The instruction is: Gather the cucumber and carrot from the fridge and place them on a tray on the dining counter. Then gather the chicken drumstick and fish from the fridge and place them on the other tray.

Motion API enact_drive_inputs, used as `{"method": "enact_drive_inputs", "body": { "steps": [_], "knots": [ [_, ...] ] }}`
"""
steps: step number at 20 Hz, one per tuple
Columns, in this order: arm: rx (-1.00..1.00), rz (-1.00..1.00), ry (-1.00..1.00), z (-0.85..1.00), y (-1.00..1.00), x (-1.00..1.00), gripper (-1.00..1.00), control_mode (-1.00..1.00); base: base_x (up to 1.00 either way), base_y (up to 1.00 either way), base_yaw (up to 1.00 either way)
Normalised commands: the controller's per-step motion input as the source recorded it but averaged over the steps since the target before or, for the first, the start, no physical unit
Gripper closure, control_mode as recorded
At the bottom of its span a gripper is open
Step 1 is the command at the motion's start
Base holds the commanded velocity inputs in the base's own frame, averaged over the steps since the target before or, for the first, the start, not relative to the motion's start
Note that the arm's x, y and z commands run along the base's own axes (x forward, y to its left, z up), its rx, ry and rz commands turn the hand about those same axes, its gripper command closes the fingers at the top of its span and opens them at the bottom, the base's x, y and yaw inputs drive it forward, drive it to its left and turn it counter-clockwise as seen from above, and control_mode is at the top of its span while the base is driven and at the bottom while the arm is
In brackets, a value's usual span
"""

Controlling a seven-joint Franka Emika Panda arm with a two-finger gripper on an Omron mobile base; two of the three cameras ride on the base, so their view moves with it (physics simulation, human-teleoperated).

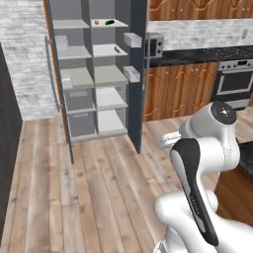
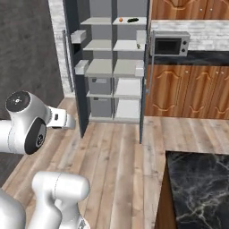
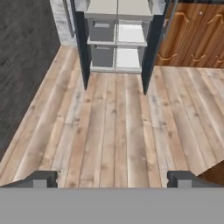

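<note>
Facing open fridge [image 2: 112, 67] — pincer [image 3: 112, 179] spread wide, empty, microwave [image 2: 169, 44] unlabelled

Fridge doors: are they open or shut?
Open. Both fridge doors swing wide, so the shelves show inside.

The white arm [image 1: 197, 197] rises from the base, folded at a dark-sided elbow, with its upper joint [image 1: 221, 114] capped by a round grey disc. From that joint the wrist reaches forward and the hand tips downward. In the right base view the same joint [image 2: 24, 123] sits at the left, with the wrist [image 2: 60, 120] stretching out to the right of it. In the hand view the gripper [image 3: 113, 179] has its two dark fingertips [image 3: 43, 179] far apart at the bottom, jaws spread wide with nothing between them.
</note>
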Motion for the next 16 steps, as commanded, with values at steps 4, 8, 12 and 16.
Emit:
{"method": "enact_drive_inputs", "body": {
  "steps": [4, 8, 12, 16],
  "knots": [
    [0.0, 0.0, 0.0, 0.0, 0.0, 0.0, -1.0, 1.0, 1.0, 0.11, -0.02],
    [0.0, 0.0, 0.0, 0.0, 0.0, 0.0, -1.0, 1.0, 1.0, 0.11, -0.01],
    [0.0, 0.0, 0.0, 0.0, 0.0, 0.0, -1.0, 1.0, 1.0, 0.1, -0.01],
    [0.0, 0.0, 0.0, 0.0, 0.0, 0.0, -1.0, 1.0, 1.0, 0.07, 0.0]
  ]
}}
